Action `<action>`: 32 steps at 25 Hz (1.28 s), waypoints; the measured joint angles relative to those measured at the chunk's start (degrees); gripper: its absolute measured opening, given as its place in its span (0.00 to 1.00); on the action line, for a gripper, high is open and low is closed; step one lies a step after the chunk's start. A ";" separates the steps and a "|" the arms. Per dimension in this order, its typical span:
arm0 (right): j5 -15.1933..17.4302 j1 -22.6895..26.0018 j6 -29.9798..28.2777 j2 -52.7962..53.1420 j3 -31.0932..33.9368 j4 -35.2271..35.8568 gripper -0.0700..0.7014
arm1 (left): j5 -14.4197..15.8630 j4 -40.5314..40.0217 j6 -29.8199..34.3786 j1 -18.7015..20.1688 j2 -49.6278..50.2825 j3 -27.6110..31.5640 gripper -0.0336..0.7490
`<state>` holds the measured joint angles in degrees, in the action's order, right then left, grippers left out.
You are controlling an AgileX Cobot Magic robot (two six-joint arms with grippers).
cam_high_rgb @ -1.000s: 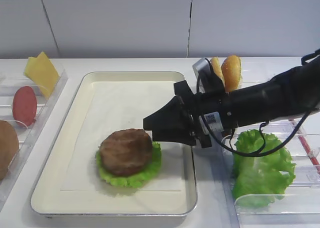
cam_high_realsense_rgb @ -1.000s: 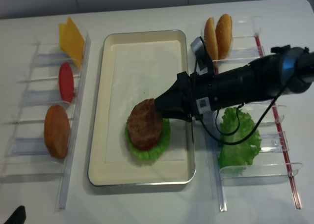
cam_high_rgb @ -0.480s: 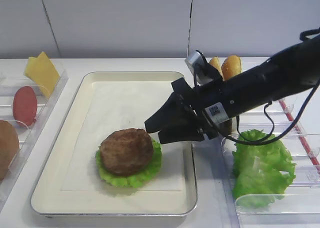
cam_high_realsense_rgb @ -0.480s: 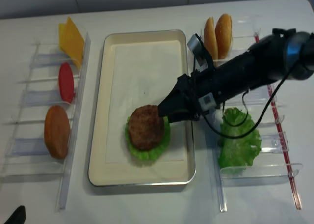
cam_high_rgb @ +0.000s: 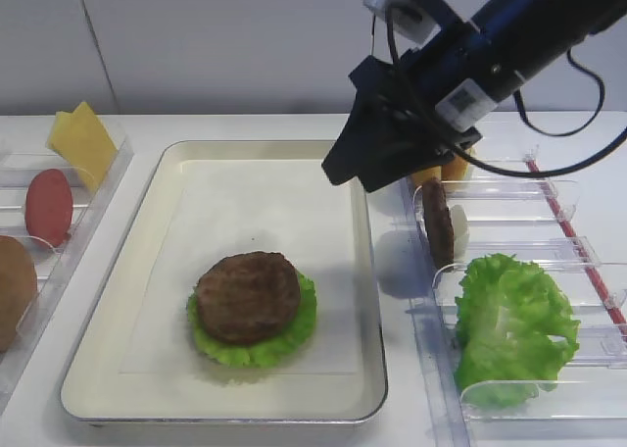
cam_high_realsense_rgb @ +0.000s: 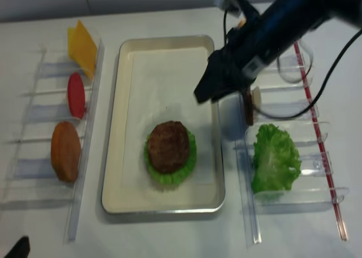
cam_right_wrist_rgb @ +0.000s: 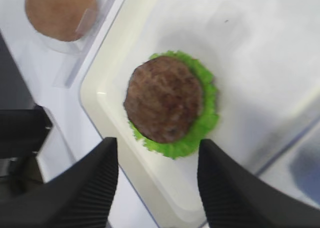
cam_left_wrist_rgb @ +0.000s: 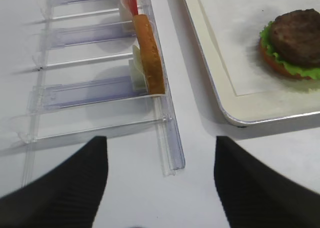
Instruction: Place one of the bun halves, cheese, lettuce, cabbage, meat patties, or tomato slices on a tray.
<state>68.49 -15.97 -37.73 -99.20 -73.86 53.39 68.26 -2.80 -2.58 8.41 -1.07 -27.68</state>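
Observation:
A cream tray (cam_high_rgb: 118, 369) holds a brown meat patty (cam_high_rgb: 247, 295) lying on a lettuce leaf (cam_high_rgb: 299, 331), with a bun-coloured edge (cam_left_wrist_rgb: 280, 70) under the leaf. My right gripper (cam_high_rgb: 343, 173) hangs open and empty, high over the tray's right rim. In the right wrist view the patty (cam_right_wrist_rgb: 164, 99) lies below and beyond that gripper (cam_right_wrist_rgb: 157, 188). My left gripper (cam_left_wrist_rgb: 160, 188) is open and empty above the table by the near end of the left rack. A second patty (cam_high_rgb: 437, 222) stands on edge in the right rack.
The left rack (cam_high_realsense_rgb: 85, 156) holds cheese (cam_high_rgb: 83, 143), a tomato slice (cam_high_rgb: 47, 207) and a bun half (cam_high_realsense_rgb: 65, 150). The right rack (cam_high_rgb: 588, 251) holds a lettuce head (cam_high_rgb: 509, 324). Bun halves (cam_high_rgb: 441, 168) at its far end are mostly hidden behind my right arm.
My right gripper has lifted away from the patty, up and toward the back right, with its jaws apart. The patty stays on the lettuce. The rack patty now shows.

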 joint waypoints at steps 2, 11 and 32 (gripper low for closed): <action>0.42 0.00 3.04 1.39 -2.51 -4.67 0.60 | 0.00 0.00 0.00 0.00 0.00 0.00 0.63; 1.80 0.00 15.51 10.00 -6.01 -25.38 0.60 | 0.00 0.00 0.00 0.00 0.00 0.00 0.63; 3.70 0.00 29.21 42.69 5.62 -47.98 0.60 | 0.00 0.00 0.00 0.00 0.00 0.00 0.63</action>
<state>72.18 -15.97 -8.53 -56.51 -68.24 5.41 68.26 -2.80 -2.58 8.41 -1.07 -27.68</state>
